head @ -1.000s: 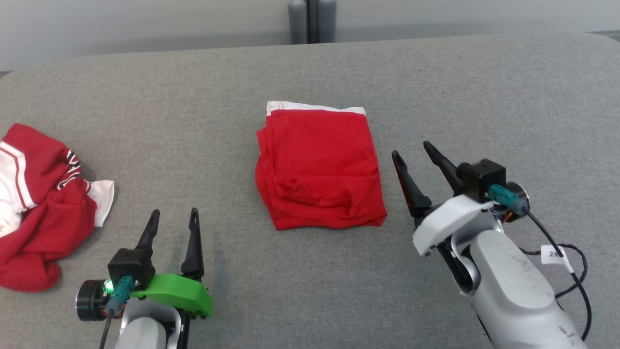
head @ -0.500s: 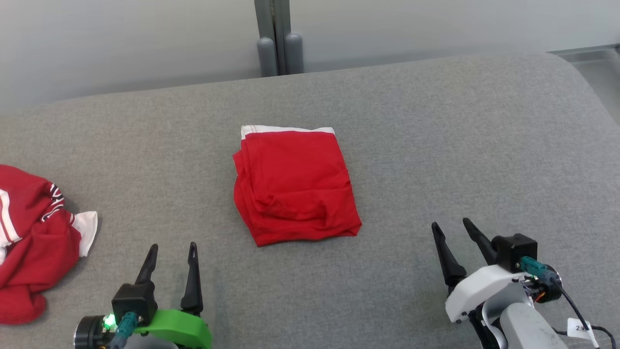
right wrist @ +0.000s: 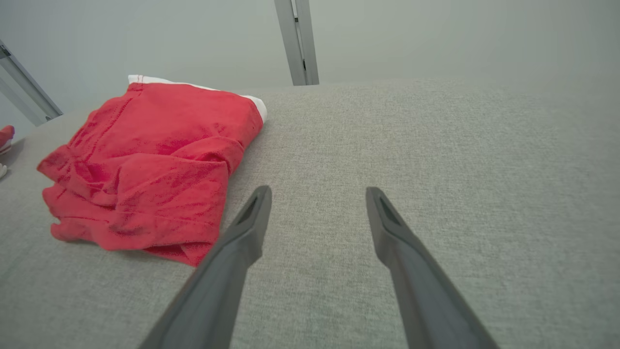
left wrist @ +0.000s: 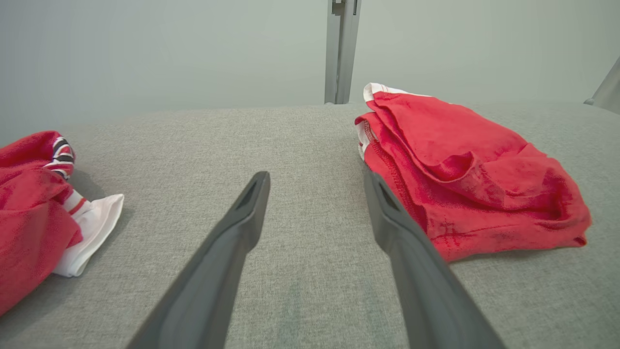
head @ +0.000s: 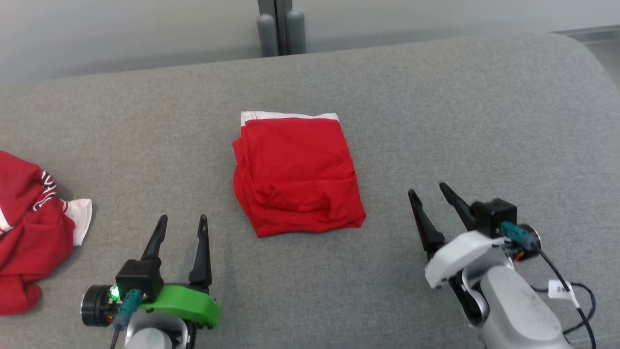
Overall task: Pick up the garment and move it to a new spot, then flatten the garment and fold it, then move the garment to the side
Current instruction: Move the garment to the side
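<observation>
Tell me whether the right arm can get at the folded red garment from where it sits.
Probably yes. The right gripper is open and holds nothing. It sits to the right of the folded garment, with bare grey surface between them and nothing in the way.

Head camera high, downward; wrist cameras low, either side of shared garment (head: 296, 174)

Red, white-edged garment (head: 296, 174) on grey cloth-covered table (crumpled shirt (head: 29, 237): red, white, with dark-striped trim).
</observation>
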Controlling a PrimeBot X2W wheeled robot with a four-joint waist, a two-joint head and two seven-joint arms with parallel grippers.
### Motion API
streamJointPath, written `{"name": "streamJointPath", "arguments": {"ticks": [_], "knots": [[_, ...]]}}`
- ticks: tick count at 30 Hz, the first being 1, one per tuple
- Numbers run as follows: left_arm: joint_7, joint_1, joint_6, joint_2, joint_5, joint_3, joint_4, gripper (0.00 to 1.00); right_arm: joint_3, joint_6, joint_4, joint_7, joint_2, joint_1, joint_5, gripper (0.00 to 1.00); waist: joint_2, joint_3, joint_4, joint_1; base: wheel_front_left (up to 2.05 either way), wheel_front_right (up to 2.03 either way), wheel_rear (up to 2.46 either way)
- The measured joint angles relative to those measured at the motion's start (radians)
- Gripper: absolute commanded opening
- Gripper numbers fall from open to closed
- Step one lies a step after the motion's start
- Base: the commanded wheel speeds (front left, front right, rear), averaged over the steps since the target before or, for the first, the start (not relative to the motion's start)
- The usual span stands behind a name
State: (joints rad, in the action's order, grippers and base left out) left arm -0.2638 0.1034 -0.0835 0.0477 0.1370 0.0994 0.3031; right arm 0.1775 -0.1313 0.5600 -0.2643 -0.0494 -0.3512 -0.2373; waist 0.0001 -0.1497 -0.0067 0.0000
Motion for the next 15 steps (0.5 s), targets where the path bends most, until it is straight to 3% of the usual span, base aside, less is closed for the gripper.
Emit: {"name": "streamJointPath", "arguments": {"ticks": [10, 15], "knots": [[0.000, 0.119, -0.019, 0.000, 0.031, 0.035, -0.002, 1.00, 0.156, 0.000, 0.115, 0.000, 0.001, -0.308, -0.066, 1.00, 0.0000, -0.142, 0.050, 0.0000, 0.00, 0.00, 0.00], [0.000, 0.155, -0.022, 0.000, 0.046, 0.060, -0.005, 1.00, 0.217, 0.000, 0.235, 0.000, 0.001, -0.402, -0.091, 1.00, 0.0000, -0.190, 0.098, 0.0000, 0.00, 0.00, 0.00]]}}
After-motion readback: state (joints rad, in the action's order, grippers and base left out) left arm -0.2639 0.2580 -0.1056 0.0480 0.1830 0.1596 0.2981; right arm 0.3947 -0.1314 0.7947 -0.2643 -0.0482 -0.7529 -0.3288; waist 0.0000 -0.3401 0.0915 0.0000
